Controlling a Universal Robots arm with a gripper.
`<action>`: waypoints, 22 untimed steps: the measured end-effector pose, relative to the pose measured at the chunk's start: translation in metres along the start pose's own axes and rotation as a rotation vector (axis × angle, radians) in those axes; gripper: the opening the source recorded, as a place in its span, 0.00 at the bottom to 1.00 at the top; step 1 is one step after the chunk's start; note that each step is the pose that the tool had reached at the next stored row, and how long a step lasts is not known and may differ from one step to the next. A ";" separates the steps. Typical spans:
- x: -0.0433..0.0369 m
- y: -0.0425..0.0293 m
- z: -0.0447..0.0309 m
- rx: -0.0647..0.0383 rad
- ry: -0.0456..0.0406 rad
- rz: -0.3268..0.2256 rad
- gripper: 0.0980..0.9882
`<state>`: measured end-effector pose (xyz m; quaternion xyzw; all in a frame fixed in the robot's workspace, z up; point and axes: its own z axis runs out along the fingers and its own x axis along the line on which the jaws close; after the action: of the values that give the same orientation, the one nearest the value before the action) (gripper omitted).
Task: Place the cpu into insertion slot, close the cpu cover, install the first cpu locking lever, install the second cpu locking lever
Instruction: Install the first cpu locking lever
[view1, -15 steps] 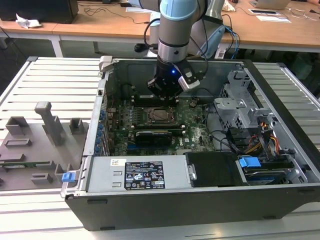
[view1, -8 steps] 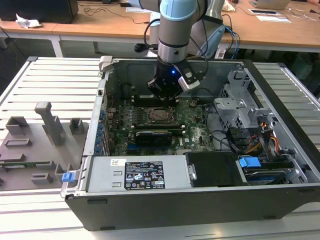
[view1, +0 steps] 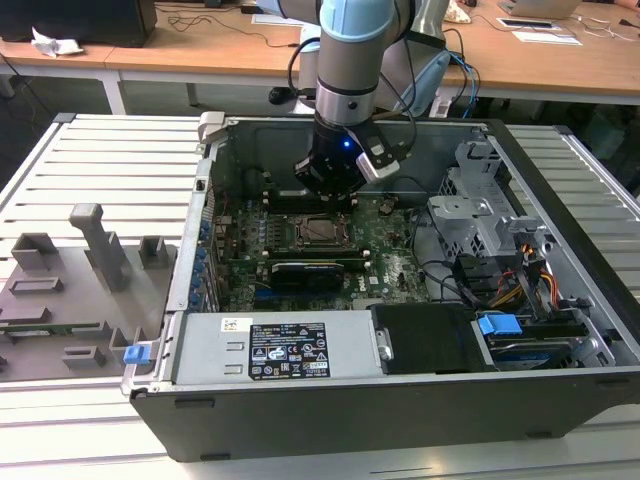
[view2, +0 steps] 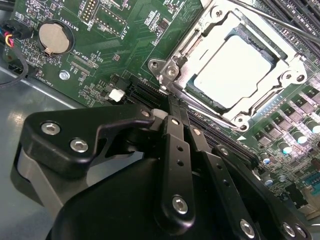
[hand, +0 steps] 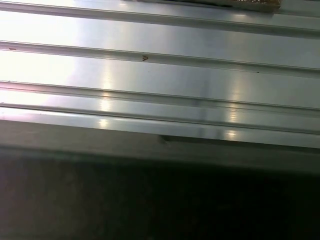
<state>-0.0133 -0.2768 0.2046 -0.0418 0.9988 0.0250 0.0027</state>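
One silver-faced cpu (view2: 231, 70) is seen in the second wrist view, seated in the insertion slot (view2: 280, 54) with the cpu cover (view2: 239, 116) folded down around it, its window framing the chip. A thin locking lever (view2: 270, 20) is seen running along the far side of the socket. The gripper (view2: 172, 111) is held just short of the socket's near corner, its fingers (view2: 176, 131) drawn together and holding nothing, so the socket lies straight ahead of the fingertips. In the exterior view the gripper (view1: 335, 195) hangs over the green motherboard (view1: 385, 250) inside the open computer case (view1: 560, 200), just behind the insertion slot (view1: 318, 230).
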 end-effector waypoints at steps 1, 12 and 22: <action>0.0000 0.0000 -0.0002 0.000 0.0001 0.000 0.01; 0.0000 0.0000 0.0000 0.007 0.0008 0.001 0.01; 0.0000 0.0001 -0.0014 0.011 0.0021 0.002 0.01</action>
<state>-0.0133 -0.2768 0.2061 -0.0410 0.9990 0.0197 0.0019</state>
